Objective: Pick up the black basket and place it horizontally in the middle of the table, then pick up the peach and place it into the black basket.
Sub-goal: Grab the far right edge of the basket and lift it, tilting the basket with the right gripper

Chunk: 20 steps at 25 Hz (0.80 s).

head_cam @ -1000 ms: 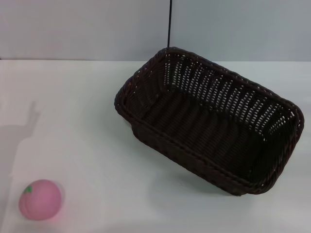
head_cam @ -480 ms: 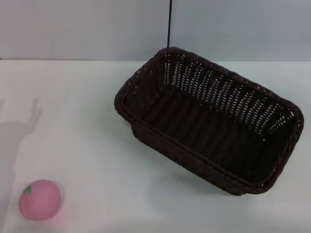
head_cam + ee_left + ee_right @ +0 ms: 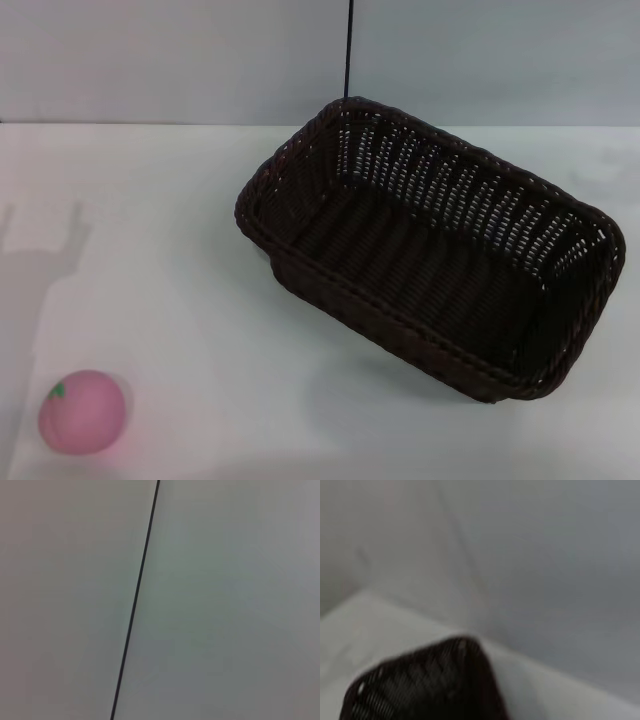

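On the table, right of centre, the black basket sits skewed: long axis runs diagonally, one short end toward the back wall, the other toward the near right edge. Mouth up, nothing visible inside. Not yet horizontal or centred.

The peach is well apart from the basket, out to its left and nearer us, close to the table's front-left corner. Upright-ish, green leaf mark on top.

Neither gripper shows anywhere. Left wrist view has only the wall with a dark seam; right wrist view catches one rounded corner of the black basket from close by, so we judge the right arm is near that end. Fingers: we cannot tell for either arm, none are visible.

Handling, our read:
- Basket: woven wicker, probably light but bulky, and fairly stiff. The braided rim is the obvious hold; pinch one wall over the rim, mid-span of a long side, so it hangs level. Openwork sides could snag a fingertip. A corner grip would likely let it swing.
- Peach: small, round, smooth matte; likely light and may roll if nudged. Close across its widest part from above.

Step in hand, as we judge it: approach to the basket, first pick not begun.
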Each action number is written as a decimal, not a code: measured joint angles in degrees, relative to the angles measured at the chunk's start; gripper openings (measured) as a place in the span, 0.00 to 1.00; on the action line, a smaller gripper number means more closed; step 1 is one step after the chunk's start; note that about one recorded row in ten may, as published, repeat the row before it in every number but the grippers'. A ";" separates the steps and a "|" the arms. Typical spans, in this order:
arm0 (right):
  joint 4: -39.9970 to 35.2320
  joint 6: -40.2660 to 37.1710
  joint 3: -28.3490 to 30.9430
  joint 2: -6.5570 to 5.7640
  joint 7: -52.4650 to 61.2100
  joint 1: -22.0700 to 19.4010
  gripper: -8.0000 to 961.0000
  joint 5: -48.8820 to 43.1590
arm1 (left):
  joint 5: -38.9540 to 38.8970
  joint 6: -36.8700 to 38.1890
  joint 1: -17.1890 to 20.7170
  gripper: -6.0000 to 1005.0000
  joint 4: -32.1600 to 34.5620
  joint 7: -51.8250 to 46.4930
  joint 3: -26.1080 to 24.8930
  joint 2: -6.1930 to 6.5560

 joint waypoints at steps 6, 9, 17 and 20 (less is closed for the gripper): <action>3.33 -0.13 -9.08 -0.21 1.20 3.86 0.85 -4.27 | 0.01 -0.30 0.21 0.86 -0.77 -0.03 0.22 0.00; 3.67 0.54 -12.10 0.30 1.99 4.45 0.85 -5.40 | 0.01 -0.33 0.40 0.86 -0.78 -0.03 0.28 -0.01; 5.52 2.29 -15.82 1.36 2.21 4.73 0.85 -6.94 | 0.01 -0.33 0.53 0.86 -1.11 -0.06 0.27 0.00; 6.33 3.59 -16.15 1.60 2.21 4.74 0.85 -8.38 | 0.01 -0.32 0.53 0.86 -1.40 -0.51 0.25 0.01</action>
